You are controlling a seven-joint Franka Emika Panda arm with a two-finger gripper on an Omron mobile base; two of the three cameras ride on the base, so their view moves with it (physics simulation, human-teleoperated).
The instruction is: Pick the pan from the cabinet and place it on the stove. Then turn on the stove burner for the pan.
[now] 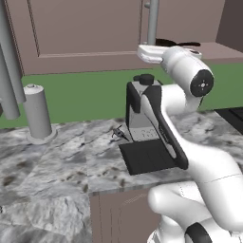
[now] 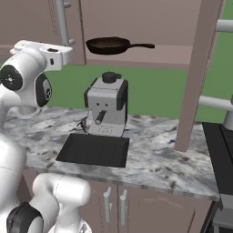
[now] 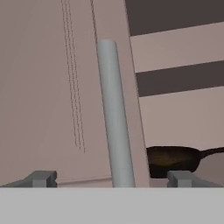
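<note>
The pan [image 2: 108, 45], dark and round, lies on the bottom shelf of the open cabinet [image 2: 136, 61], its thin handle pointing right. In the hand view the pan [image 3: 173, 159] sits low on the right, past the edge of the closed cabinet door [image 3: 52, 87]. My gripper [image 3: 111, 179] is open, its fingertips wide apart, facing that door's grey bar handle [image 3: 114, 113] and holding nothing. My white hand [image 2: 45, 52] hangs left of the pan at shelf height. The black stove [image 2: 220, 150] shows at the far right edge. The stove burner is out of view.
A grey-and-black coffee machine [image 2: 107, 107] stands on the marble counter [image 2: 159, 159] below the pan, with a black mat [image 2: 93, 150] in front. The cabinet's right door [image 2: 200, 73] stands swung open. A grey cylinder [image 1: 37, 111] stands on the counter at left.
</note>
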